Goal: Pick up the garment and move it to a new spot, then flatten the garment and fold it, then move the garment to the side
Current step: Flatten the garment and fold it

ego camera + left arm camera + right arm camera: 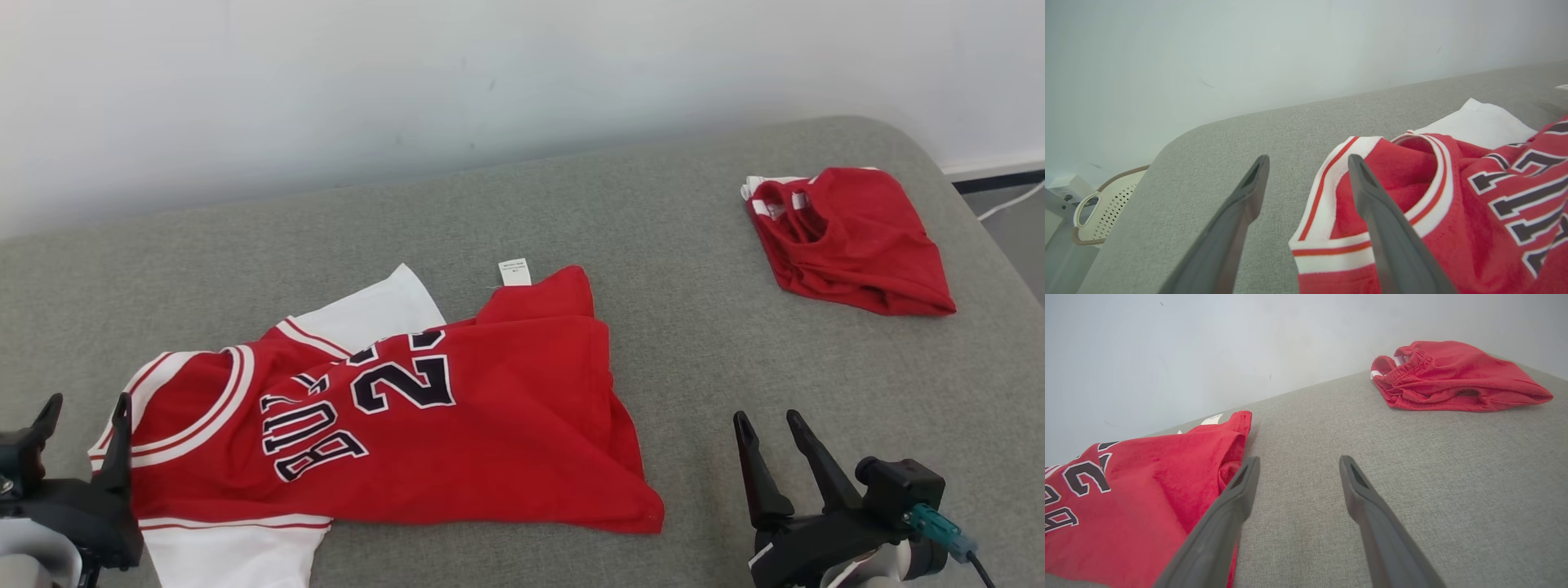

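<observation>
we see a red basketball shirt with white trim and black letters [490, 441] lying on the near left part of a wide grey cloth cushion [694, 245]. its neck hole points to our left and its bottom edge points to our right. a small white tag [514, 271] sticks out at the far edge of the shirt. our left claw [90, 400] is low at the left, just beside the shirt's shoulder strap. its two dark fingers are spread apart with nothing between them. our right claw [766, 416] is low at the right over bare grey cloth, near the shirt's bottom edge but apart from it. its fingers are spread wide too and hold nothing. a small folded red bundle of cloth [857, 245] lies at the back right of the cushion, well apart from the shirt. a pale wall [326, 82] stands behind.
</observation>
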`<state>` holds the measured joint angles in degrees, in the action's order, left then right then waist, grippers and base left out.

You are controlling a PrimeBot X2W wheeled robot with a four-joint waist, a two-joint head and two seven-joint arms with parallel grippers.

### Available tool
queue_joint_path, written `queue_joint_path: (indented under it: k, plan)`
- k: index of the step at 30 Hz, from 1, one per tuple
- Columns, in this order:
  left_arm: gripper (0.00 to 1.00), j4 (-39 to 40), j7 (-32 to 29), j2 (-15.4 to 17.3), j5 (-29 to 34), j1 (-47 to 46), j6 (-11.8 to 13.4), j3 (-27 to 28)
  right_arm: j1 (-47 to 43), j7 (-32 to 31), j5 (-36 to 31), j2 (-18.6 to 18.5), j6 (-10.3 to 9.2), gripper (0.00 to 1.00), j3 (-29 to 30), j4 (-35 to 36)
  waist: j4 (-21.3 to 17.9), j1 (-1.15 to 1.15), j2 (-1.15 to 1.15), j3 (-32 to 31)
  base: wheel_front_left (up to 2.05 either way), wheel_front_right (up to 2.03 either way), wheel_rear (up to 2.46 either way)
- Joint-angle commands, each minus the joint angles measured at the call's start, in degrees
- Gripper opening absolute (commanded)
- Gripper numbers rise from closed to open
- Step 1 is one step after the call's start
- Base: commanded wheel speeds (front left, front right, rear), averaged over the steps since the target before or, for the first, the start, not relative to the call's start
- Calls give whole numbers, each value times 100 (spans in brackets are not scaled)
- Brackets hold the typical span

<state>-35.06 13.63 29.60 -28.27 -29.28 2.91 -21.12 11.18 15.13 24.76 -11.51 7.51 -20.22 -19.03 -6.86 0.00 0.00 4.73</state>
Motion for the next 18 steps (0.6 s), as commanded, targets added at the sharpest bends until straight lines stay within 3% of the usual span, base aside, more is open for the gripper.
queue_joint_path:
  k: [1,13,18]
  plan:
    - [100,84,74,-14,36,174,70,69,-52,13,1,-35,-4,100,13,13,65,0,0,-53,0,0,0]
    - [100,2305,147,-582,448,1441,747,1120,-244,12,-125,4,-4,100,237,115,450,0,0,-235,0,0,0]
    - [100,2907,147,-916,748,2002,832,1378,-292,13,-235,0,-4,100,332,155,546,0,0,-300,0,0,0]
